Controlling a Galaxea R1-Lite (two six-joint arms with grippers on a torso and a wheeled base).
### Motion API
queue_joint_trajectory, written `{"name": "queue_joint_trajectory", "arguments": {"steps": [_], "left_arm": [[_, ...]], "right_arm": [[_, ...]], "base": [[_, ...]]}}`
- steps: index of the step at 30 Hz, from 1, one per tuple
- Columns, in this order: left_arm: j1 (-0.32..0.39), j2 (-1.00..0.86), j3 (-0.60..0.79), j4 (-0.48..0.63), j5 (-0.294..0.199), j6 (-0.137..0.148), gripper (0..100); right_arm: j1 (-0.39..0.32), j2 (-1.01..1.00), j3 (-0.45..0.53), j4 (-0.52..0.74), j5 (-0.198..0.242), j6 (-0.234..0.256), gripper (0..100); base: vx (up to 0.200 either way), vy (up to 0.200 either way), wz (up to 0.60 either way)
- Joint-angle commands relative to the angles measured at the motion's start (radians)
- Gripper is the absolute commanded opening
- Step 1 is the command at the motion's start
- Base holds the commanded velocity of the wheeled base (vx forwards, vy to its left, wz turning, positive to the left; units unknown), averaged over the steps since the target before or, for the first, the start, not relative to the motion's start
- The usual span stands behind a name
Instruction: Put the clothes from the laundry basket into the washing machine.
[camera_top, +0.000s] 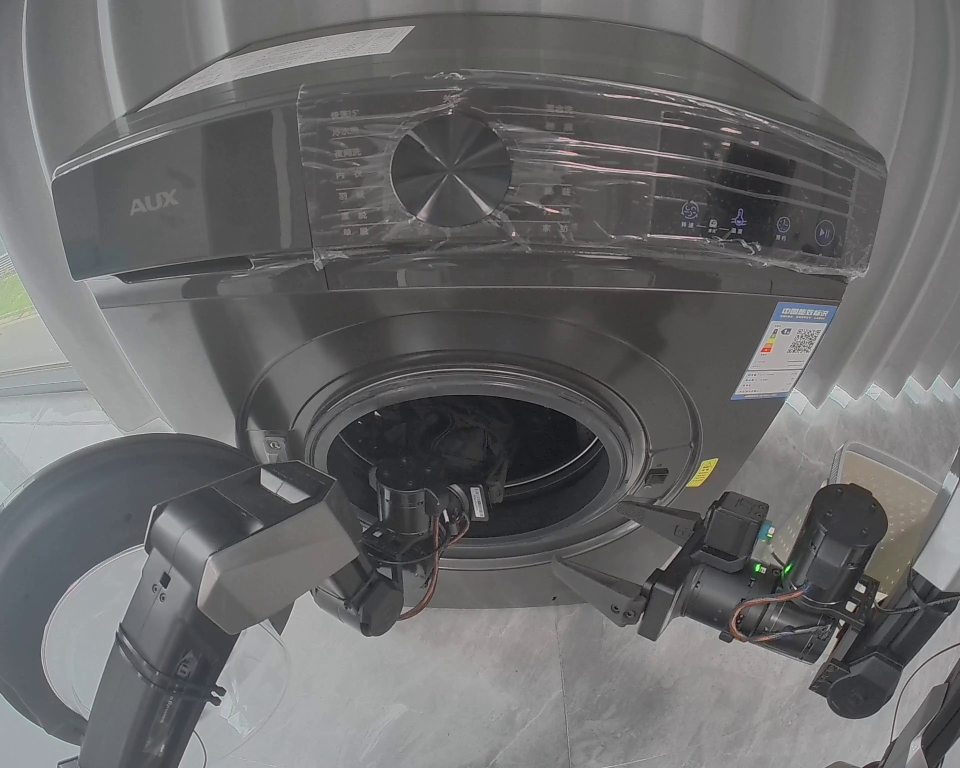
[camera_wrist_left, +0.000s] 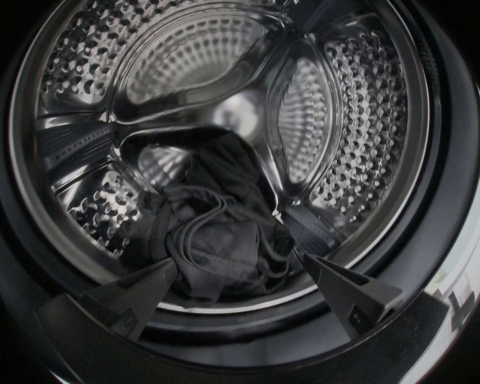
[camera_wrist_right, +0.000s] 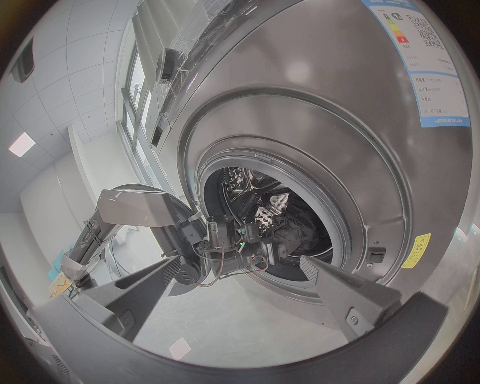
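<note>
The drum (camera_wrist_left: 365, 125) of the washing machine (camera_top: 560, 330) holds a heap of dark clothes (camera_wrist_left: 220, 235), lying low near its front rim. My left gripper (camera_wrist_left: 240, 262) sits at the drum's mouth, fingers spread wide and holding nothing. The laundry basket (camera_top: 900, 480) stands at the far right; I cannot tell what is in it. My right gripper (camera_top: 588, 538) hangs wide and empty just outside the opening's lower right edge. The door (camera_top: 60, 540) is swung open to the left, with bare floor (camera_top: 500, 690) in front.

The laundry basket (camera_top: 885, 478) sits half hidden behind the right arm (camera_top: 835, 535).
</note>
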Motion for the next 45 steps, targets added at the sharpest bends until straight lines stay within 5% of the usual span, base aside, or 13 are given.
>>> {"name": "queue_joint_trajectory", "arguments": {"steps": [1,10,21,35,40,45], "left_arm": [[-0.001,-0.049,0.056,0.013,0.011,0.002,100],[-0.039,-0.130,0.219,-0.015,0.014,-0.006,100],[-0.151,-0.190,0.490,-0.236,0.011,-0.014,100],[-0.354,-0.578,0.817,-0.296,0.012,-0.132,100],[-0.432,-0.796,0.974,-0.294,0.026,-0.127,100],[-0.460,-0.977,1.066,-0.294,0.123,-0.100,100]], "right_arm": [[0.001,-0.002,-0.002,0.000,0.000,-0.001,100],[0.001,-0.002,-0.003,0.000,0.000,-0.001,100],[0.003,-0.014,-0.002,0.001,0.000,-0.001,100],[0.038,-0.056,0.015,0.001,-0.006,-0.001,100],[0.069,-0.123,0.041,0.001,-0.010,-0.004,100],[0.095,-0.203,0.052,0.001,-0.046,-0.009,100]], "base": [[0.000,0.000,0.00],[0.000,0.000,0.00],[0.000,0.000,0.00],[0.000,0.000,0.00],[0.000,0.000,0.00],[0.000,0.000,0.00]]}}
